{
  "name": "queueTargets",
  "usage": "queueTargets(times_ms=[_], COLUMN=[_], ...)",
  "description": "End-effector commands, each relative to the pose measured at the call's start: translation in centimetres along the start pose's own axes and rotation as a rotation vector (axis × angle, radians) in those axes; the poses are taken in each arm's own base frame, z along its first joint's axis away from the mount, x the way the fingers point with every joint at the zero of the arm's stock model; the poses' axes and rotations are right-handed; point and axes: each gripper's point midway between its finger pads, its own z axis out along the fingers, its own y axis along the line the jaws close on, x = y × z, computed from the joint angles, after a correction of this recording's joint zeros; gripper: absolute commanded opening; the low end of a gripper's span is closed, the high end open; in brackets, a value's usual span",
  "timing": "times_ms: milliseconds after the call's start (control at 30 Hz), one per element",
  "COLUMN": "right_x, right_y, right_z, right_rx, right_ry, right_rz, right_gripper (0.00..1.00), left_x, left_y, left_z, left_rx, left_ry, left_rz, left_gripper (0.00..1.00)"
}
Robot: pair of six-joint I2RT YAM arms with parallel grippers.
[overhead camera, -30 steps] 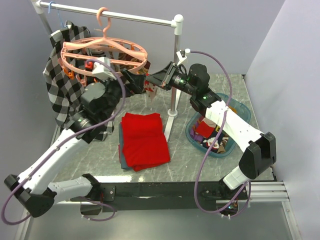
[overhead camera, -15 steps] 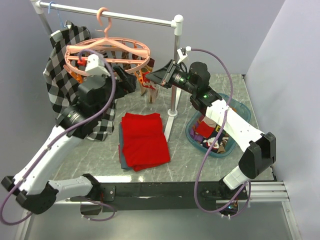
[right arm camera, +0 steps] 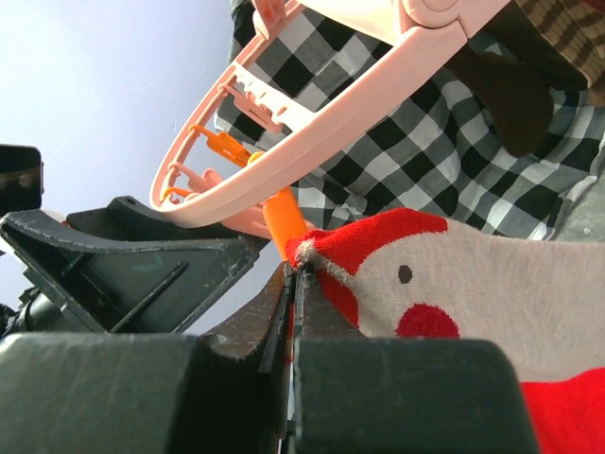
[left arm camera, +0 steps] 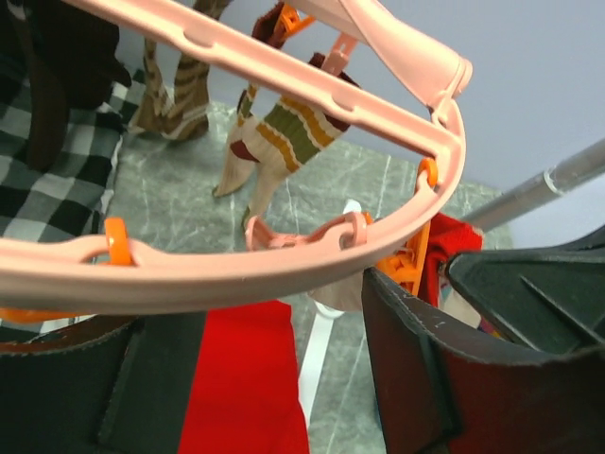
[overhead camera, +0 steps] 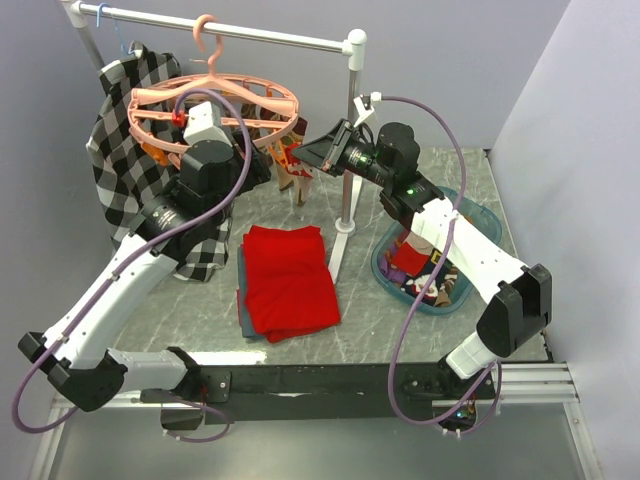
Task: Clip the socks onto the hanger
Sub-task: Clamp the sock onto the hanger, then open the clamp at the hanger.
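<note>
The left gripper [left arm camera: 246, 322] has been lowered to the hanger [overhead camera: 215, 100] at far left, jaws narrowed but apart, nothing held. A red-and-grey sock [right arm camera: 444, 284] is pinched in the closed right gripper [right arm camera: 295, 284] at an orange clip [right arm camera: 284, 218]. Clipping is judged imminent.

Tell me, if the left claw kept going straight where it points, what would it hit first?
Most likely the pink ring of the hanger, which crosses right in front of the left gripper; a striped sock hangs beyond, depth unclear.
</note>
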Motion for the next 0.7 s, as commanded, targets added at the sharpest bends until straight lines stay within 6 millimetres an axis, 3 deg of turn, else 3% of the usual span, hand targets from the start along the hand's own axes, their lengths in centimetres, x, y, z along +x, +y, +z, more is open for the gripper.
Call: queueTargets(times_ms=[0,500,667], right_x=[-1.6,-1.2,-0.9], right_y=[1.8,1.2,0.8], right_z=[0.3,0.7,0.6], right_rx=[-0.050,-0.047,-0.036], right_ry=[-0.028,-0.006,-0.003], right_rz=[-0.047,-0.055,-0.058], right_gripper=[0.00,0.00,0.00], left_x=[-2.7,-4.1,-4.2], left_y=[-0.9,-1.1,-1.2], left_z=[0.0,1.0,1.1], left_rx=[0.012,-0.022,-0.019], left_ry=[-0.090,-0.160,-0.163], left_rz=[-0.004,0.032,0.042], left_gripper=[0.68,0.52,0.35])
